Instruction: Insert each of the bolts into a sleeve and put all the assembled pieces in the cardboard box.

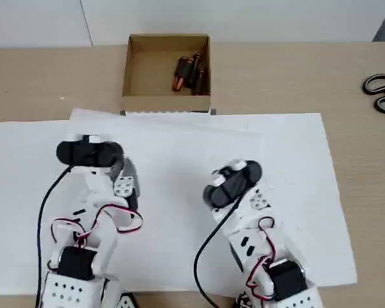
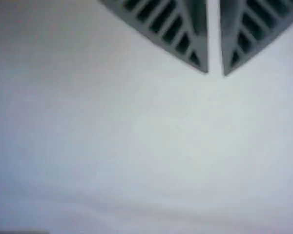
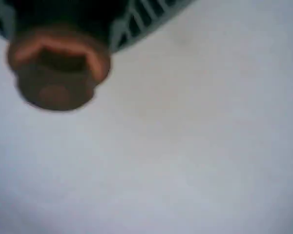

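Observation:
The cardboard box (image 1: 133, 70) stands at the back of the table with a few copper-coloured assembled pieces (image 1: 190, 72) lying in its right half. My left gripper (image 2: 216, 72) hangs just over the white paper (image 2: 136, 156), its grey fingers (image 2: 185, 34) shut with only a thin slit between them and nothing held. In the high view it is at the paper's left (image 1: 127, 174). My right gripper (image 3: 73, 24) is shut on a copper-coloured piece (image 3: 56, 73), whose rounded end pokes out above the paper. The right arm (image 1: 234, 183) stands mid-right on the sheet.
A large white paper sheet (image 1: 179, 167) covers the wooden table (image 1: 295, 77) in front of the box. Black-handled scissors (image 1: 382, 93) lie at the far right edge. Cables (image 1: 45, 212) trail along both arms.

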Action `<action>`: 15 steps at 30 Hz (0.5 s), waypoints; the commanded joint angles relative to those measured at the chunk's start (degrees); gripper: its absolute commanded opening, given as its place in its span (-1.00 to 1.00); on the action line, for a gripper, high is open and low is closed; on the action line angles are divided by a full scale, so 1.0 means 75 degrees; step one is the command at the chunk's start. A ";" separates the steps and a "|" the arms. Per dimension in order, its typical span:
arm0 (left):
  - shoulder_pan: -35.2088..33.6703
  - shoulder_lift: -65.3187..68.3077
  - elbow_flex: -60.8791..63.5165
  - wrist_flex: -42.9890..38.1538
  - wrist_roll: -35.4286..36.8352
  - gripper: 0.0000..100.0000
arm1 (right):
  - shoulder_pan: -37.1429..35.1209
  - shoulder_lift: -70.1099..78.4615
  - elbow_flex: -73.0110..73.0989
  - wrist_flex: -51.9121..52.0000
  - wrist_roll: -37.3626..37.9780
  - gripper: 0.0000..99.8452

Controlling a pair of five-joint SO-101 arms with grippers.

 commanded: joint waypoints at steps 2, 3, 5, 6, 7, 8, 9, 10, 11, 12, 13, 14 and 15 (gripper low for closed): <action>-0.0422 -0.0082 0.0651 -0.0012 -0.0070 -0.99 | 0.0627 -0.0029 -0.0363 -0.0604 -0.0750 -1.00; -0.0504 -0.0082 0.0791 -0.0012 -0.0070 -0.99 | 0.0639 -0.0029 -0.0387 -0.0744 -0.0879 -1.00; -0.0598 -0.0082 0.0990 -0.0012 -0.0070 -0.99 | 0.0651 -0.0018 -0.0445 -0.0979 -0.1008 -1.00; -0.0633 -0.0082 0.1073 -0.0023 -0.0070 -0.99 | 0.0674 0.0006 -0.0539 -0.1014 -0.1008 -1.00; -0.0668 -0.0082 0.1143 -0.0023 -0.0070 -0.99 | 0.0721 0.0064 -0.0668 -0.1037 -0.1078 -1.00; -0.0680 -0.0082 0.1213 -0.0023 -0.0070 -0.99 | 0.0826 0.0193 -0.0844 -0.1061 -0.1149 -1.00; -0.0703 -0.0082 0.1225 -0.0023 -0.0070 -0.99 | 0.0932 0.0404 -0.1078 -0.1061 -0.1160 -1.00; -0.0703 -0.0082 0.1225 -0.0012 -0.0070 -0.99 | 0.1049 0.0697 -0.1325 -0.1073 -0.1160 -1.00; -0.0703 -0.0082 0.1237 -0.0012 -0.0070 -0.99 | 0.1166 0.1073 -0.1629 -0.1119 -0.1160 -1.00; -0.0680 -0.0082 0.1248 -0.0012 -0.0094 -0.99 | 0.1272 0.1495 -0.1969 -0.1225 -0.1172 -1.00; -0.0656 -0.0082 0.1248 -0.0012 -0.0211 -0.99 | 0.1330 0.1987 -0.2297 -0.1377 -0.1172 -1.00; -0.0645 -0.0082 0.1248 -0.0012 -0.0316 -0.99 | 0.1377 0.2503 -0.2661 -0.1553 -0.1172 -1.00; -0.0645 -0.0082 0.1248 -0.0012 -0.0387 -0.99 | 0.1389 0.3030 -0.3024 -0.1729 -0.1172 -1.00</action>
